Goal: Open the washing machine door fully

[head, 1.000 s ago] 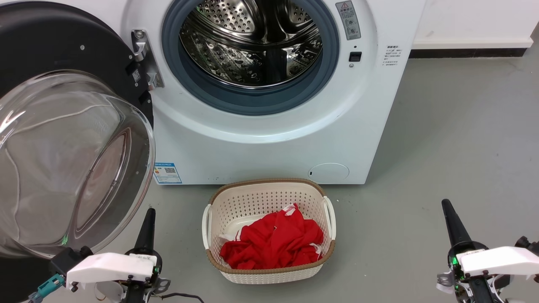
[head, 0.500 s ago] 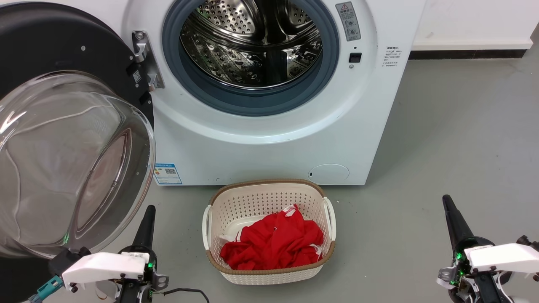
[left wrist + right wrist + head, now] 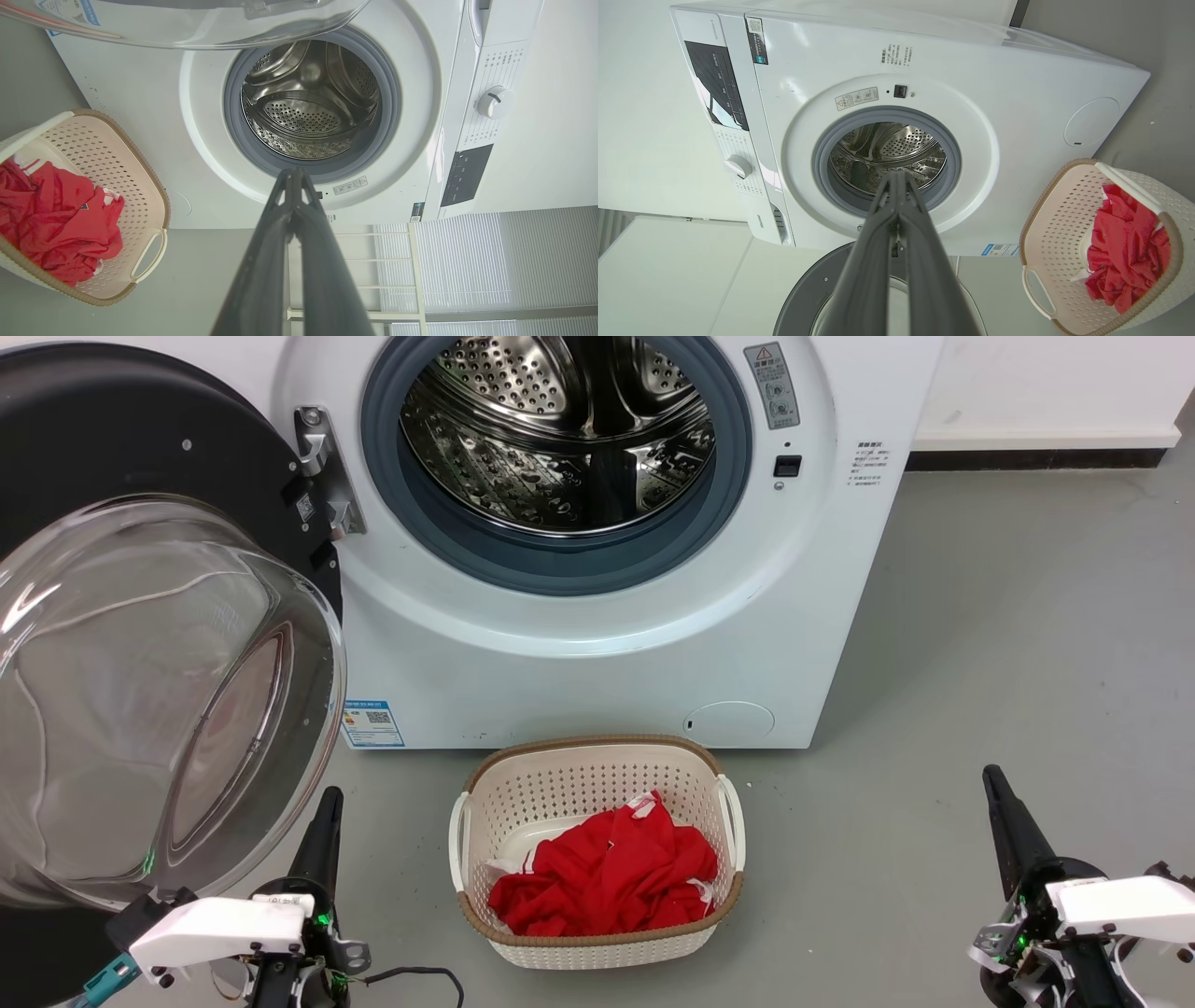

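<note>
The white washing machine (image 3: 597,653) stands ahead with its steel drum (image 3: 560,429) exposed. Its black washing machine door (image 3: 112,439) is swung wide open to the left, the clear glass bowl (image 3: 159,709) bulging toward me. My left gripper (image 3: 329,798) is shut and empty at the lower left, just right of the bowl's rim and apart from it. My right gripper (image 3: 990,775) is shut and empty at the lower right, over bare floor. In the left wrist view the gripper (image 3: 294,172) points at the drum, the bowl (image 3: 187,23) above it. The right wrist view shows the gripper (image 3: 896,177), machine (image 3: 1017,93) and door (image 3: 808,294).
A cream basket (image 3: 597,775) holding red cloth (image 3: 607,877) sits on the grey floor directly before the machine, between my two arms. A white wall with a dark skirting (image 3: 1036,455) runs behind at the right. Open floor (image 3: 1027,616) lies right of the machine.
Both arms have stayed almost in place in the head view. The door, basket and machine stay as they were.
</note>
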Controlling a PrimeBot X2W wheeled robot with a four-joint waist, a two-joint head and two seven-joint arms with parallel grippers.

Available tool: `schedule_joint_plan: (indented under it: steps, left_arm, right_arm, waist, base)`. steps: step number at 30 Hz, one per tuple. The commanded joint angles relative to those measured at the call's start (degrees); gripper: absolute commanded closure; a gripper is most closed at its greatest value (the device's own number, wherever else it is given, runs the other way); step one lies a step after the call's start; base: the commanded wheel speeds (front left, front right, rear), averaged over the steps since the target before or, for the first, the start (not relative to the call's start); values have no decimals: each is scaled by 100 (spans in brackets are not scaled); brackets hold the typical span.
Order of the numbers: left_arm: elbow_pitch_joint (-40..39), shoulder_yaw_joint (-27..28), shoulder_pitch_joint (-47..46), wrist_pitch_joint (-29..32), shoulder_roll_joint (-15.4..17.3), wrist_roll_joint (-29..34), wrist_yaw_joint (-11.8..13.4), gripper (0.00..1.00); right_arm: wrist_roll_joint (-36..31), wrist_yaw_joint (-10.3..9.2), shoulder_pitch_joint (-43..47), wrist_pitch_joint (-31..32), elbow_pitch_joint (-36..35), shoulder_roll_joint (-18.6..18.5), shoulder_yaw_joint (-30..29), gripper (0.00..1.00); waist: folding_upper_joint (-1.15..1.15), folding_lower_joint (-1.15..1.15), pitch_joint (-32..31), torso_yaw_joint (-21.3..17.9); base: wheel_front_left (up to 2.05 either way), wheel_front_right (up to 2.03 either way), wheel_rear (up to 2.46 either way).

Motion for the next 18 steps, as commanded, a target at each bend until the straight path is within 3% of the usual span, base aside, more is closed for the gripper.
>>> schedule_joint_plan:
  steps: [1, 18]
  left_arm:
    - [4, 17, -103, 20, -3, -85, -25, 100]
    - [47, 106, -117, 196, -23, -772, -123, 100]
  right_arm:
    - [99, -1, -116, 32, 9, -15, -17, 100]
    - [791, -2, -149, 196, 49, -8, -74, 100]
  waist:
    - [0, 0, -1, 0]
    - [0, 0, -25, 4]
  base:
    - [0, 0, 0]
    - [0, 0, 0]
